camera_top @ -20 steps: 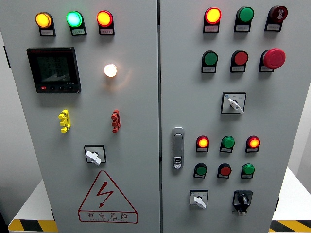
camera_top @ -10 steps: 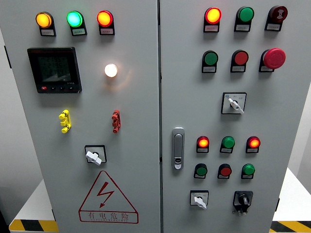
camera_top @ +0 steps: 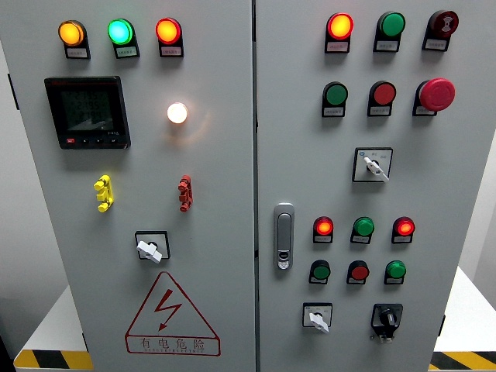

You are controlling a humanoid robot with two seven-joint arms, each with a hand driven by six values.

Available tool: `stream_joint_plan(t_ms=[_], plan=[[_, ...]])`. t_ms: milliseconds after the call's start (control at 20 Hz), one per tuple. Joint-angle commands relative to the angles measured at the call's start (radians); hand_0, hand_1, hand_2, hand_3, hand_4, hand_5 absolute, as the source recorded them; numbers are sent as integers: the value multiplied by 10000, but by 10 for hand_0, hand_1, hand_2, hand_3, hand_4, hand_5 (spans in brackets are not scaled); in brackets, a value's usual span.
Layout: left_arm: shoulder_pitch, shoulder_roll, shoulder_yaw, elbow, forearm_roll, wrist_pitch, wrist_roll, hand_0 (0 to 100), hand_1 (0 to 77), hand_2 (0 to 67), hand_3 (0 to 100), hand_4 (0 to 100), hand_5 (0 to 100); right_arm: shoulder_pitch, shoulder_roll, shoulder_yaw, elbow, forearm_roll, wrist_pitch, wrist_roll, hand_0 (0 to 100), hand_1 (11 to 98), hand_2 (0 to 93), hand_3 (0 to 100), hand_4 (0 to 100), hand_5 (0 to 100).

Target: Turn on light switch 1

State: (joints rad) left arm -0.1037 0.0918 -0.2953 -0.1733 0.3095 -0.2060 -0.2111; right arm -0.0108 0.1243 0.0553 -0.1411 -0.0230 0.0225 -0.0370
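I see neither robot hand in my head view, so I cannot tell whether either is wide, narrow or holding anything, and I have no robot hand to place things against; I go by the cabinet's two doors instead.

The left door [camera_top: 209, 178] carries three lit round lamps along its top: amber [camera_top: 70, 33], green [camera_top: 119, 32] and red-orange [camera_top: 167, 30]. Below them sits one black meter [camera_top: 87, 112], with one glowing white bulb [camera_top: 177, 113] beside it. Under those are two toggle levers, one yellow [camera_top: 102, 193] and one red [camera_top: 184, 193], then one white-handled rotary switch [camera_top: 150, 248] and one red triangular warning sign [camera_top: 172, 315].

The right door [camera_top: 457, 178] has one silver latch handle [camera_top: 284, 236] at its edge. I count one mushroom stop button [camera_top: 437, 94], two white-handled rotary switches [camera_top: 373, 165] [camera_top: 317, 318] and one black key switch [camera_top: 387, 318]. Its three lit lamps are one at the top [camera_top: 339, 25] and two lower down [camera_top: 323, 227] [camera_top: 403, 226].

Nothing I can read marks which control is light switch 1; the labels are too small.
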Motion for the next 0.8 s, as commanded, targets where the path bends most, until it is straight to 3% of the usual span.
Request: stream_joint_plan(t_ms=[0, 200, 300, 400, 500, 750], plan=[[70, -75, 360, 428, -532, -11, 1034, 0, 0, 106, 34, 235, 297, 1, 0, -1, 0, 0, -11, 2, 0, 196, 0, 196, 194, 106], [178, -106, 360, 460, -564, -11, 1603, 0, 0, 60, 14, 124, 190, 1, -16, -1, 0, 0, 5, 2, 0, 195, 0, 196, 194, 106], [254, -121, 376, 460, -518, -11, 1864, 0, 0, 19, 0, 5, 55, 1, -16, -1, 0, 0, 5, 2, 0, 193, 0, 196, 194, 106], [316, -197, 452, 444, -502, -11, 2049, 0, 0, 0, 0, 0, 0, 1, 0, -1, 0, 0, 5, 2, 0, 196, 0, 196, 194, 106], [377, -304, 849, 444, -441, 4, 2171, 0, 0, 0, 0, 0, 0, 1, -16, -1, 0, 0, 5, 2, 0, 197, 0, 196, 194, 106], [393, -320, 1603, 444, -548, 4, 2249, 0, 0, 0, 0, 0, 0, 1, -16, -1, 0, 0, 5, 2, 0, 197, 0, 196, 194, 106]])
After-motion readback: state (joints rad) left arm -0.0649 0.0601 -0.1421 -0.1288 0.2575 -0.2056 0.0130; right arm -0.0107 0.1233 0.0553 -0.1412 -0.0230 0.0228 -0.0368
